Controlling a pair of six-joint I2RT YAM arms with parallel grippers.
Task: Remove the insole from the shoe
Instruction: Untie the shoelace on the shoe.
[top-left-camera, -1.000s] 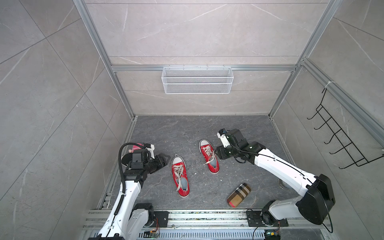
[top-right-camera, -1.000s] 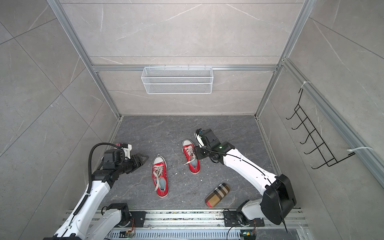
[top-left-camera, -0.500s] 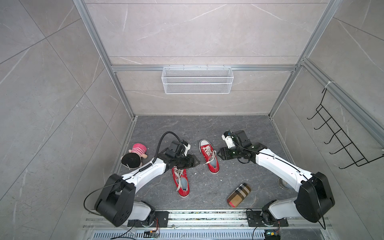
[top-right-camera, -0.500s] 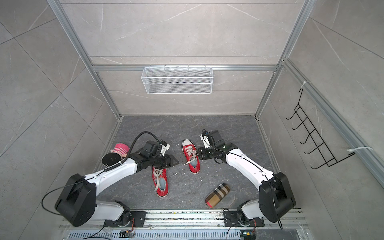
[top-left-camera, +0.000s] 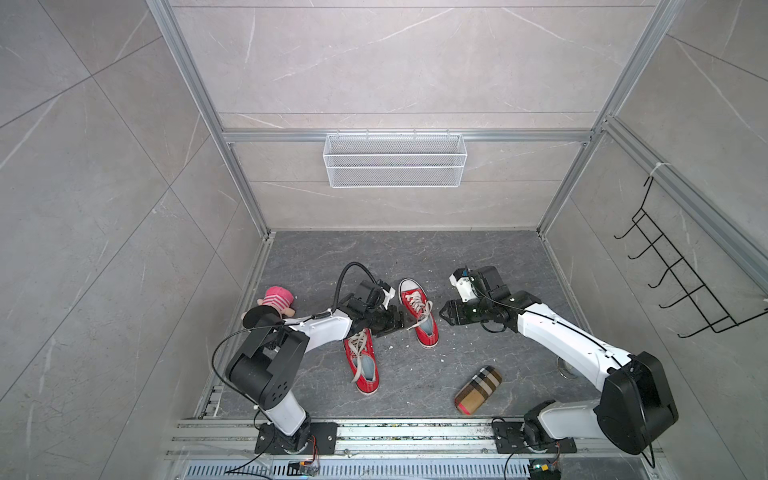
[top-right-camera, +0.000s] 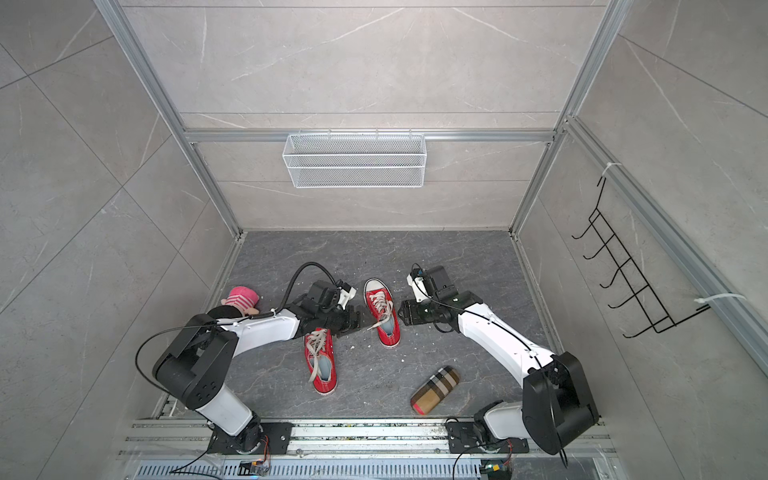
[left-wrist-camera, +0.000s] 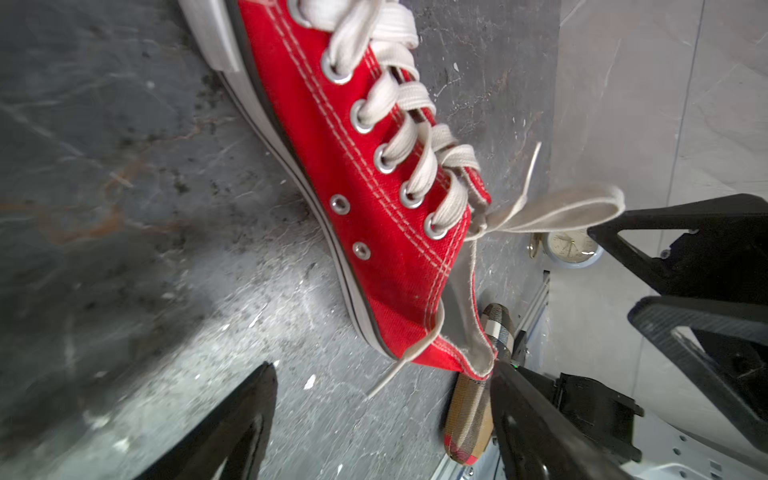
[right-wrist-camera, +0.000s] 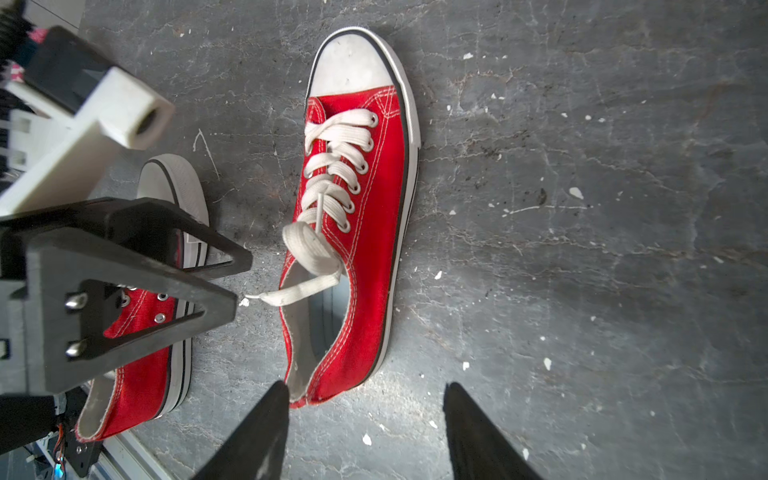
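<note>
Looking down in both top views, the farther shoe (top-left-camera: 419, 309) lies on the grey floor (top-left-camera: 478, 257) between the two arms. Its toe points at the back wall and its heel at the robot's rail, so its long axis runs nearly fore and aft. The left gripper (top-left-camera: 398, 323) comes at its left flank near the heel half, jaws spread wide and empty. The right gripper (top-left-camera: 444, 312) faces the opposite flank, just beside it, jaws also apart and holding nothing. I cannot tell which of the two is nearer. The insole (top-left-camera: 427, 329) shows as a pale blue-grey patch inside the opening, not yet lifted. A second shoe (top-left-camera: 362, 361) lies closer to the rail, partly under the left arm.

From the left wrist, the shoe's red canvas side, metal eyelets and white sole fill the view. The frayed heel collar sits ahead of the gap between the spread fingers, and the insole is hidden from here.

From the right wrist, the shoe is seen from above, white toe cap far off and heel just ahead of one finger. The insole (right-wrist-camera: 330, 316) lies flat and smooth in the opening. A loose lace (right-wrist-camera: 309, 266) loops across the opening, and I judge it could snag a finger going in.
</note>
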